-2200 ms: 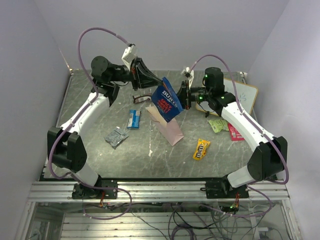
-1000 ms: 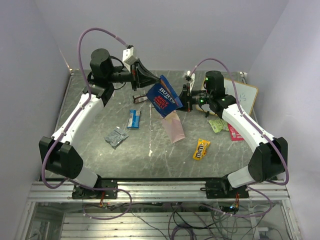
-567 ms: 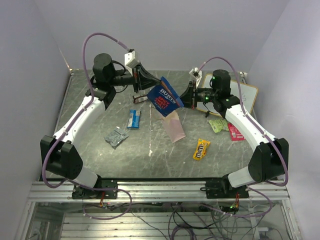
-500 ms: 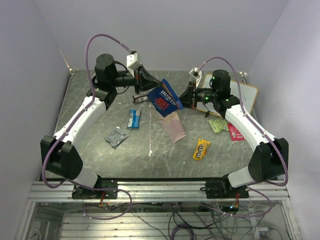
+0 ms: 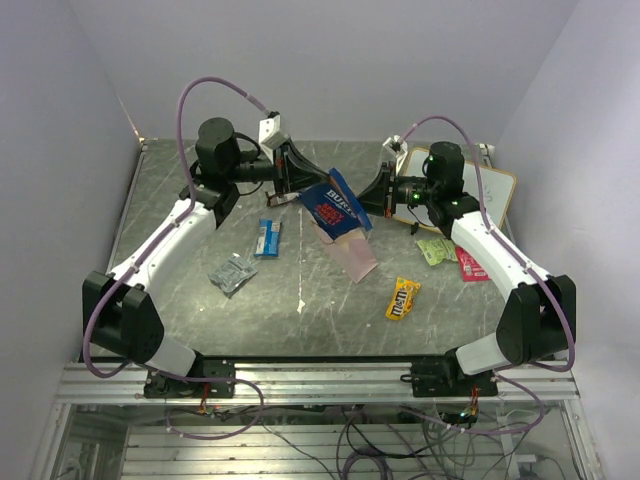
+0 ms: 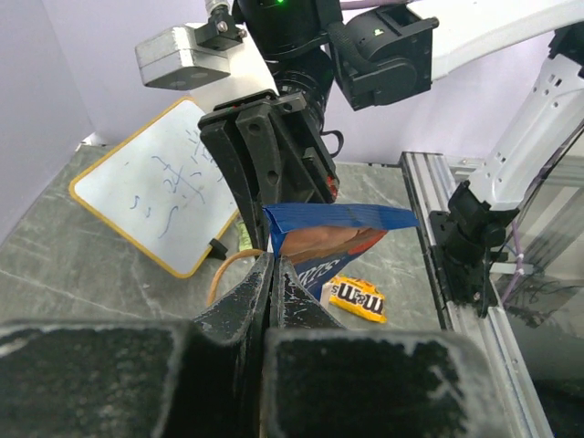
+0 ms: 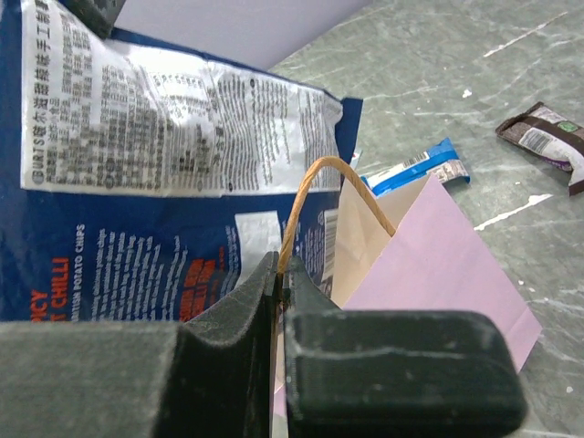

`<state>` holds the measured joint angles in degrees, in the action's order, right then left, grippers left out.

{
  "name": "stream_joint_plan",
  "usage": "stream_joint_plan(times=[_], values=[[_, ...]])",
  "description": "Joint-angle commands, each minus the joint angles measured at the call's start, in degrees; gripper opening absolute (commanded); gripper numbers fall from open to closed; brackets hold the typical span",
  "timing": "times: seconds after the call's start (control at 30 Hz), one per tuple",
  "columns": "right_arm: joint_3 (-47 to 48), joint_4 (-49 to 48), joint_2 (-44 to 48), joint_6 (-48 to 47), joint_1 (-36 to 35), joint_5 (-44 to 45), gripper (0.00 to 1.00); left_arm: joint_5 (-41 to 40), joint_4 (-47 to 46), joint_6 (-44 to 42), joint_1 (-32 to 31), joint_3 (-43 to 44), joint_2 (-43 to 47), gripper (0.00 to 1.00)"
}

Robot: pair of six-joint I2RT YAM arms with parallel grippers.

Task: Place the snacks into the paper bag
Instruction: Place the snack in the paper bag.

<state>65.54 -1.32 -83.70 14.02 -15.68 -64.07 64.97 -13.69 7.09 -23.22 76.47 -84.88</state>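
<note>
1. Where the left gripper (image 6: 271,266) is viewed from its own wrist camera, its fingers are found clenched on the edge of the dark blue chip bag (image 5: 337,203), which is held above the table (image 5: 190,250) at the far middle.
2. The right gripper (image 7: 277,274) is found pinched tight on the thin tan handle (image 7: 310,196) of the paper bag (image 5: 352,255), by which the bag's mouth is raised at its far end.
3. The chip bag's lower end is seen at the paper bag's mouth and overlapping it; how far it has entered cannot be told.
4. The blue-white packet (image 5: 267,237) and silver-grey packet (image 5: 232,273) are noted on the table left of the paper bag, and the brown bar (image 7: 543,137) beyond them.
5. The yellow M&M's (image 5: 403,297) are noted near and right of the bag.
6. The light green packet (image 5: 436,250) and pink-red packet (image 5: 470,265) are noted further right.
</note>
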Motion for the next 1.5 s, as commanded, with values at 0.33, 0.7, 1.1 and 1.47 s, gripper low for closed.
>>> stream_joint_plan(times=[0.33,0.7,1.1,1.47], values=[[-1.91,-4.55,0.82,3.24,0.37,2.64,0.0,-1.36,-9.41,5.12,-2.73,-4.61,1.12,0.07],[-2.61,-5.03,1.22,4.42,0.42,8.61,0.0,-6.62,-9.67,8.02,-5.46,-5.41,0.85,0.07],[-3.94,-6.49,1.35,4.28,1.16,9.12,0.0,-7.99,-19.38,16.93,-6.13,-7.45,0.29,0.07],[-2.7,-3.19,2.27,0.14,1.17,5.31,0.0,-9.6,-18.93,13.99,-7.27,-11.79,-0.59,0.07]])
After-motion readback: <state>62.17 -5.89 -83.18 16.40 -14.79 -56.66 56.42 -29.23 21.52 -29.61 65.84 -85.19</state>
